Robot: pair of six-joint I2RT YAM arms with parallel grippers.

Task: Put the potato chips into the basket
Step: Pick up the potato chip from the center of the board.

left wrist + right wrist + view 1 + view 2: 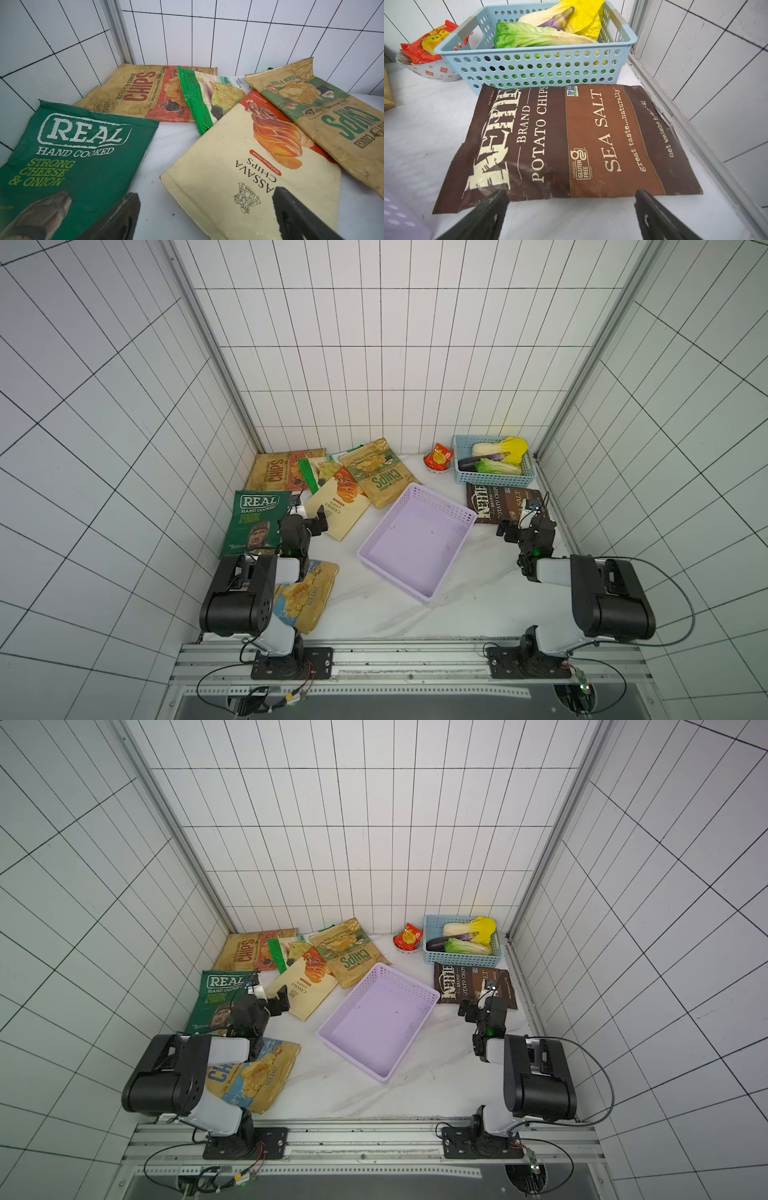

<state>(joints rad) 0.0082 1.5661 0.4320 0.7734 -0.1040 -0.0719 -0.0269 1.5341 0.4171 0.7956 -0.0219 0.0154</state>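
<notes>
The empty lilac basket [415, 539] lies askew mid-table. Several potato chips bags lie flat at the back left: green REAL [79, 158], cream cassava [239, 162], tan CHIPS with red [141, 91], green-white [207, 97] and tan CHIPS with green [332, 124]. Another tan bag [253, 1077] lies partly under my left arm. My left gripper [205, 193] stands open and empty over the cassava bag's near corner. My right gripper [571, 193] stands open and empty just short of the brown Kettle bag's [571, 145] near edge.
A light blue basket [529, 68] of vegetables stands right behind the Kettle bag. Beside it a bowl holds a red-orange snack packet [425, 45]. Tiled walls close in the back and both sides. The Kettle bag lies near the right wall rail [695, 128].
</notes>
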